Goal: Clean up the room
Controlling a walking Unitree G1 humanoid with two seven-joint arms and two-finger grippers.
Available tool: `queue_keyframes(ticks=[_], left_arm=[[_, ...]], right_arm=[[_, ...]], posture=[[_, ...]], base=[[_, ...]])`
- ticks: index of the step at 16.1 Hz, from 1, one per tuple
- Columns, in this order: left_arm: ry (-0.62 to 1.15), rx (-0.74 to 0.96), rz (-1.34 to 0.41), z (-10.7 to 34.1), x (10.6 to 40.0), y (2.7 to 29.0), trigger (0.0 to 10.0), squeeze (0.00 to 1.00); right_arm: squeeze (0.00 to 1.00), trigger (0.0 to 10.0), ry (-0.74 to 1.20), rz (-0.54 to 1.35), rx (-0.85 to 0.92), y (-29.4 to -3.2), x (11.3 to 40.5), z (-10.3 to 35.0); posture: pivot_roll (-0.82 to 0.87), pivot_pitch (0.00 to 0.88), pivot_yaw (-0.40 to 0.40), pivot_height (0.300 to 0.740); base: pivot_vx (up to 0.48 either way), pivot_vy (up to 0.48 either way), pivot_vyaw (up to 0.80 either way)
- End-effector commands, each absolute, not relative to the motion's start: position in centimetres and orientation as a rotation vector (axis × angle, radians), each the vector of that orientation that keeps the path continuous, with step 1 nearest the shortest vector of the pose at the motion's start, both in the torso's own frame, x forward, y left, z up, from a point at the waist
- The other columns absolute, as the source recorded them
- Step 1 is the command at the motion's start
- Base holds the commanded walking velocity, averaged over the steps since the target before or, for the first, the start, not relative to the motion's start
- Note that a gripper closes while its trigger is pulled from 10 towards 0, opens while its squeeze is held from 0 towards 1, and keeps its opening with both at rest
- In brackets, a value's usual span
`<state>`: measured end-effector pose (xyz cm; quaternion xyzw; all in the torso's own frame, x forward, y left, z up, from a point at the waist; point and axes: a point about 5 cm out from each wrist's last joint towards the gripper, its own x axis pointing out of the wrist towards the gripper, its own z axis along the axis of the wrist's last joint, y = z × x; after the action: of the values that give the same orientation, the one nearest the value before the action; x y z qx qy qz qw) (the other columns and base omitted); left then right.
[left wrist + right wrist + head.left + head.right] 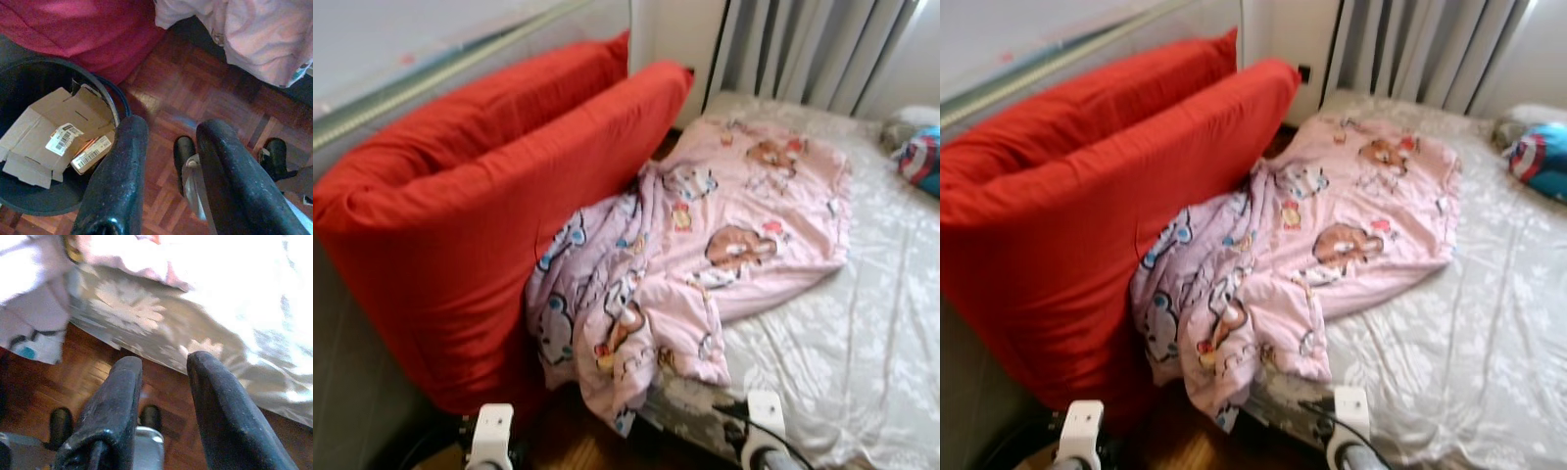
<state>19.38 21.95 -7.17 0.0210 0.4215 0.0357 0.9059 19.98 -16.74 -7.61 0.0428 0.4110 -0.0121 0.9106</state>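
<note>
left wrist view: open left hand [168,147] over bare parquet [205,93] beside bin [115,100]; right hand [164,377] open.

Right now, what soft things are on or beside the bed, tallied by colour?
Red cushion: 1
Pink cartoon blanket: 1
Blue and red pillow: 1
Total: 3

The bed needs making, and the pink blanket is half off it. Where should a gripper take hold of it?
Grip the pink blanket at its bunched corner hanging over the mattress edge near the floor, coming from below and in front. That part is thick with folds and nearest the right gripper; the rest lies flat.
</note>
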Motion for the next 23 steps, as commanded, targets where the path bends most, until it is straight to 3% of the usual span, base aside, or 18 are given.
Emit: queue_keyframes(ticks=[1, 4, 13, 17, 21, 22, 23], left_arm=[[0.880, 0.035, 0.085, -7.3, 18.9, 22.2, 10.0, 0.00], [0.852, 0.030, 0.103, -7.3, 18.9, 22.3, 10.0, 0.00], [0.566, -0.032, 0.197, -5.8, 19.3, 22.3, 10.0, 0.00], [0.506, -0.003, 0.139, -5.5, 19.3, 21.8, 10.0, 0.00], [0.459, -0.009, 0.134, -5.2, 19.4, 21.6, 10.0, 0.00], [0.388, 0.367, 0.113, -3.5, 21.3, 22.3, 10.0, 0.00], [0.124, 0.502, 0.095, 0.2, 24.2, 21.9, 10.0, 0.00]], right_arm=[[0.00, 10.0, 0.805, -0.031, 0.124, -16.8, 19.9, -7.5], [0.00, 10.0, 0.470, 0.054, 0.131, -14.6, 27.2, -2.0], [0.00, 10.0, 0.390, 0.063, 0.160, -14.1, 26.5, -1.9], [0.00, 10.0, 0.388, 0.078, 0.150, -14.1, 26.3, -2.0], [0.00, 10.0, 0.370, 0.072, 0.142, -14.4, 26.7, -1.6], [0.00, 10.0, 0.370, 0.068, 0.142, -14.4, 26.6, -1.6], [0.00, 10.0, 0.371, 0.065, 0.143, -14.4, 26.6, -1.7]], posture=[[-0.03, 0.050, -0.008, 0.720], [-0.04, 0.032, -0.013, 0.720], [-0.05, 0.005, -0.022, 0.720], [-0.05, 0.000, -0.034, 0.720], [-0.05, 0.046, -0.039, 0.720], [-0.05, 0.056, -0.039, 0.720], [-0.05, 0.065, -0.041, 0.720]], base=[[0.000, 0.000, 0.00], [0.000, 0.000, 0.00], [0.000, 0.000, 0.00], [0.000, 0.000, 0.00], [0.000, 0.000, 0.00], [0.000, 0.000, 0.00], [0.000, 0.000, 0.00]])
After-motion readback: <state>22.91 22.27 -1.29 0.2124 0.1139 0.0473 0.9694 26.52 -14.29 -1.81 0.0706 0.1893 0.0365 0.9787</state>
